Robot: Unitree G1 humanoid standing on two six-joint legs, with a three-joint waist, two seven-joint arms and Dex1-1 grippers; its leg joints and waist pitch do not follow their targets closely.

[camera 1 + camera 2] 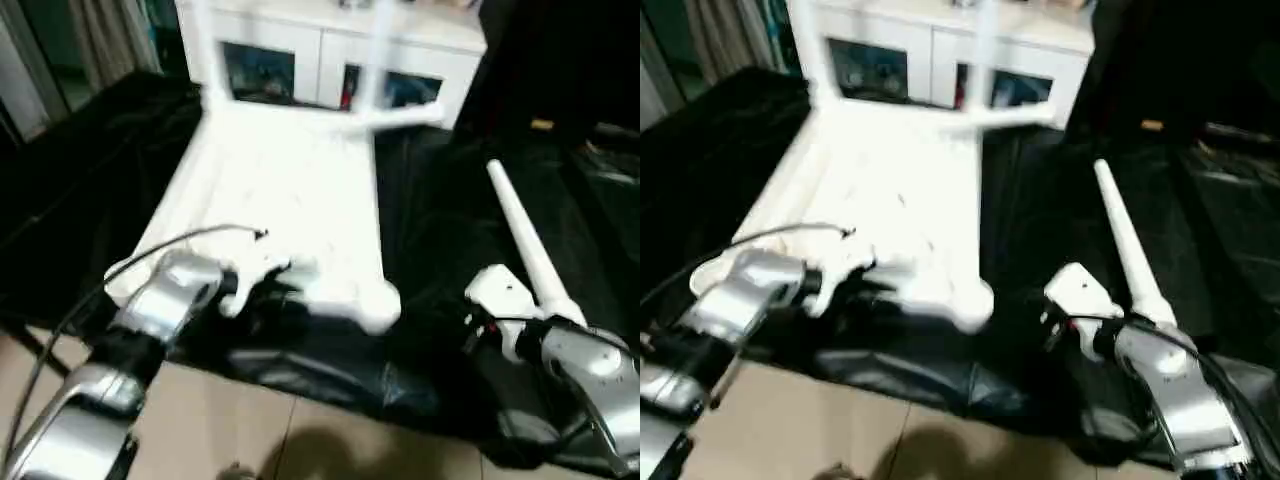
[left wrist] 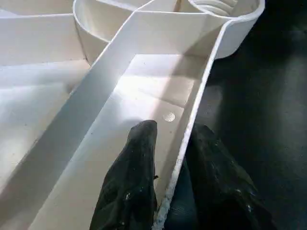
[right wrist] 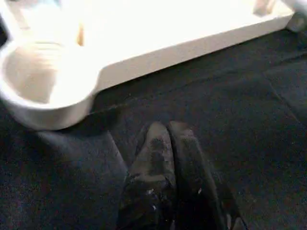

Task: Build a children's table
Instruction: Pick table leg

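a: where is the left claw (image 2: 168, 182) now?
b: its two black fingers are clamped on the near edge wall of the children's table (image 1: 290, 190), one finger inside the ribbed underside, one outside. i think it is moving the top across the bench (image 1: 440, 230).

a: and the right claw (image 3: 168, 167)?
b: its fingers are pressed together with nothing between them. it hangs just above the black cover, near the empty corner socket (image 3: 38, 81).

a: why does the top lie upside down?
b: so the sockets face up and can take legs. two legs stand already in the far corners, the far left leg (image 1: 200, 45) and the far right leg (image 1: 378, 50).

a: and the others?
b: one loose leg (image 1: 525, 245) lies on the cover beside the right arm, apart from the top. a fourth i cannot see. behind all stands a white cabinet (image 1: 330, 50).
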